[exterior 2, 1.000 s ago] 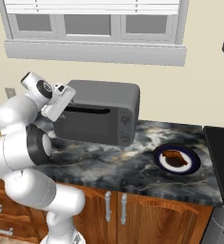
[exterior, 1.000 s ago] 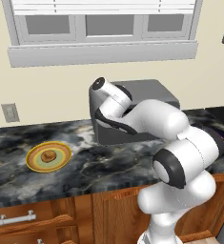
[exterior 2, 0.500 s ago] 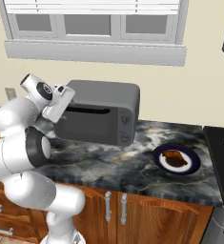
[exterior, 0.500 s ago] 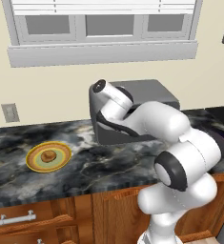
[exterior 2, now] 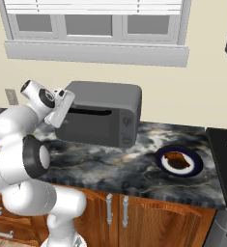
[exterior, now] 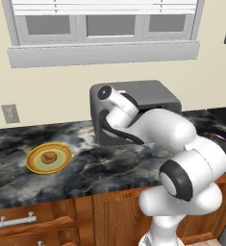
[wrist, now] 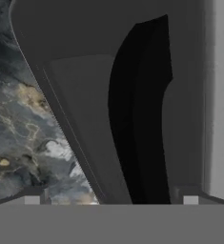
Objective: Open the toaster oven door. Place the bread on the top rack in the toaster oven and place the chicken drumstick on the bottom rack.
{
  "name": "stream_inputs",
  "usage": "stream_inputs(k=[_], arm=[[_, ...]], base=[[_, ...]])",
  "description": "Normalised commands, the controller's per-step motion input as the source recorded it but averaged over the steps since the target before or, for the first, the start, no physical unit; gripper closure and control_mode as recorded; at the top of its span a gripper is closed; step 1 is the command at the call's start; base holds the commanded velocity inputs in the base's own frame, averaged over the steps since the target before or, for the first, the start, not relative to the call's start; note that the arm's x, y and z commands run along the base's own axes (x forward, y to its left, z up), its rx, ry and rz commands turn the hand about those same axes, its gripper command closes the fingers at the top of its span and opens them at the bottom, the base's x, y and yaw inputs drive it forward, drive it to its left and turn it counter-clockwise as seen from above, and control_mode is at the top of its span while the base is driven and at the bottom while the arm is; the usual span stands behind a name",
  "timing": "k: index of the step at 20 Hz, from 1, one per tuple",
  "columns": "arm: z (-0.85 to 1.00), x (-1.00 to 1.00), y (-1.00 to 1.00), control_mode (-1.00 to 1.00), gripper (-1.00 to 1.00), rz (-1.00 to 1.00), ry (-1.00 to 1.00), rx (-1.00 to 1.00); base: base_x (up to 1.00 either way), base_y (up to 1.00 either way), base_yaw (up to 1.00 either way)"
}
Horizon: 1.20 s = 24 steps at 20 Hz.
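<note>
The large dark grey boxy toaster oven (exterior 2: 99, 113) with rounded corners stood on the black-and-grey marbled countertop (exterior 2: 115, 166), against the cream wall under the white-framed window (exterior 2: 93, 29). Its wide dark grey door (exterior 2: 88, 126), with a dark window and a long thin black handle (wrist: 139, 119), looked shut in the right base view. The white arm's hand hung just in front of the door's upper left corner, tilted toward it. In the hand view, the two-finger gripper (wrist: 111, 200) stood with its jaws spread wide and nothing between them — the tips showed at about 7 and 5 o'clock, and the black handle ran between them up toward 12 o'clock, close ahead.

The small round tan-brown bread (exterior: 48, 156) lay on a yellow plate with a green ring (exterior: 33, 164), at 9 o'clock from the oven in the left base view and well apart from it. The dark reddish-brown lumpy chicken drumstick (exterior 2: 177, 159) sat on a white plate with a dark blue rim (exterior 2: 162, 166) — at about 4 o'clock from the oven in the right base view.
</note>
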Motion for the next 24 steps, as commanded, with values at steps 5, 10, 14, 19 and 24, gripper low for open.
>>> stream_inputs(k=[5, 10, 14, 19, 24], arm=[[-0.08, -0.01, 0.0, -1.0, -1.0, 0.12, 0.0, -0.01], [-0.26, -0.11, 0.0, -1.0, -1.0, 0.11, 0.01, -0.03], [-0.36, 0.0, 0.01, -1.0, -1.0, 0.07, 0.08, -0.02], [-0.36, 0.08, 0.04, -1.0, -1.0, 0.04, 0.1, -0.03], [-0.59, -0.11, 0.11, -1.0, -1.0, 0.03, 0.12, -0.09]], base=[[0.0, 0.0, 0.0], [0.0, 0.0, 0.0], [0.0, 0.0, 0.0], [0.0, 0.0, 0.0], [0.0, 0.0, 0.0]])
